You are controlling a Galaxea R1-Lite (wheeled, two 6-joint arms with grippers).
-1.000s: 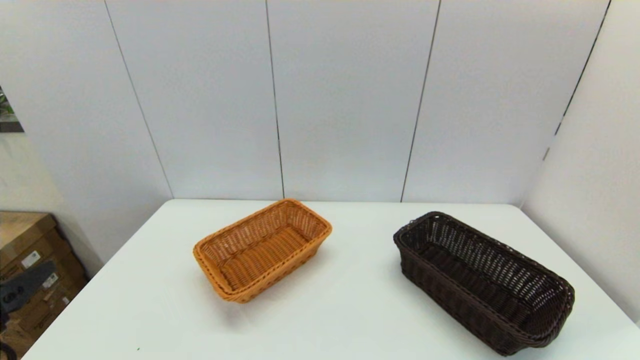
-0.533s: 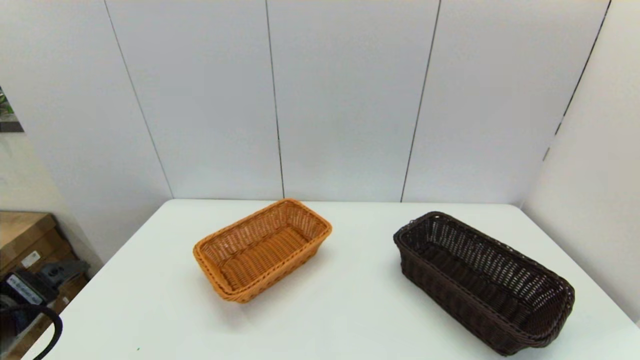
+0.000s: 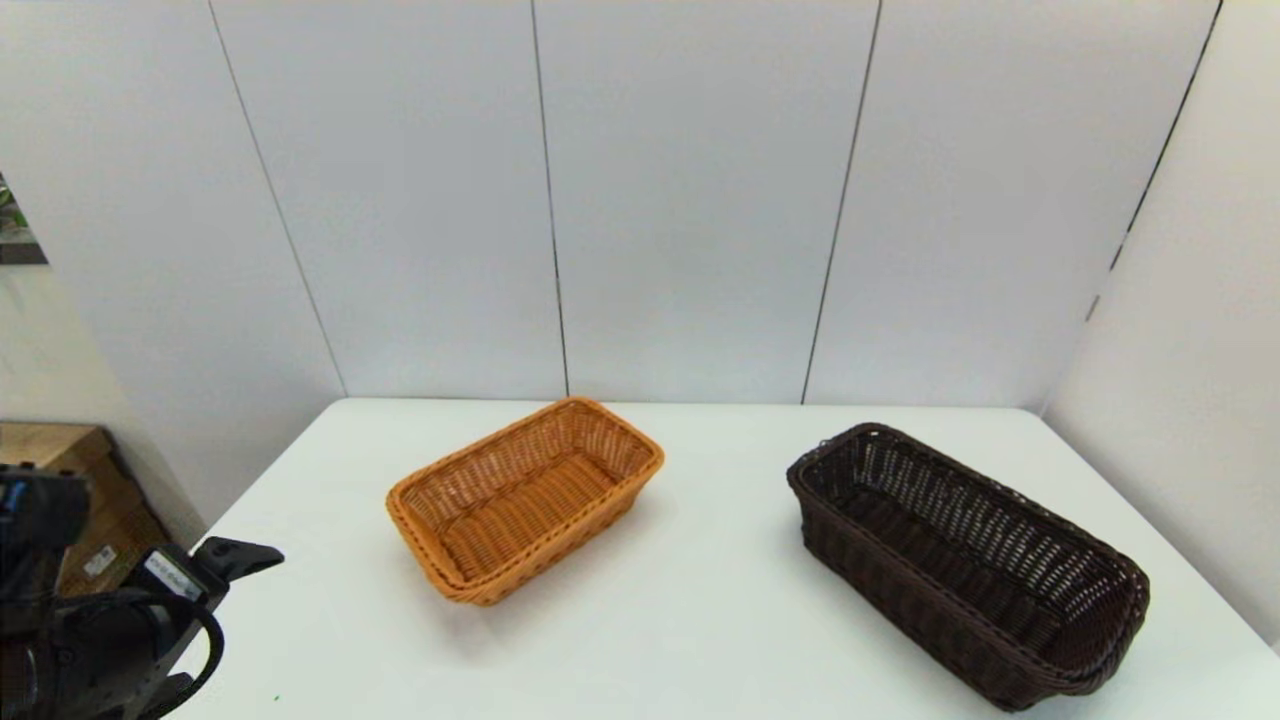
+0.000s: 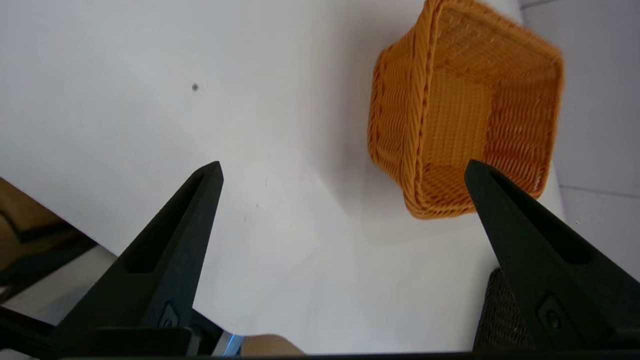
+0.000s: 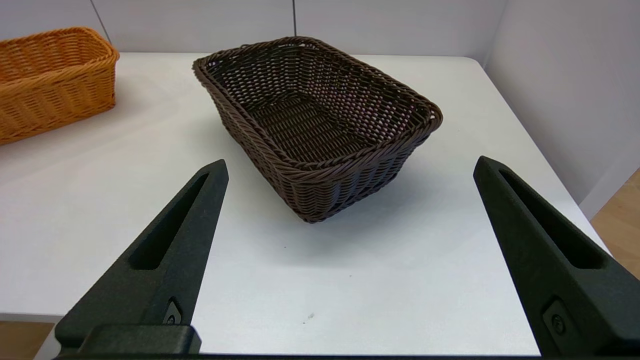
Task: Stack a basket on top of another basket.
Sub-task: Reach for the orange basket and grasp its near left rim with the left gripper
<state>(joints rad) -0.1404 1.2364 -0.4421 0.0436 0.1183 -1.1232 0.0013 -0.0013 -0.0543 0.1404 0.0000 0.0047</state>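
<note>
Here we see our left gripper (image 4: 342, 172) spread wide and empty at the table's (image 3: 700, 620) eight o'clock; our right gripper (image 5: 350, 167), equally wide and empty, faces the dark basket (image 5: 315, 125), with the tan basket (image 3: 525, 497) at its nine o'clock.

A wide strip of bare white table (image 3: 720, 590) is left between the orange-tan basket (image 3: 525, 497) and the dark brown basket (image 3: 965, 560), which are set well apart. Open tabletop is also seen in front of both baskets. Passage behind them is closed by the panelled wall (image 3: 690, 200); the table's right side is bounded by a side wall (image 3: 1200, 400).
</note>
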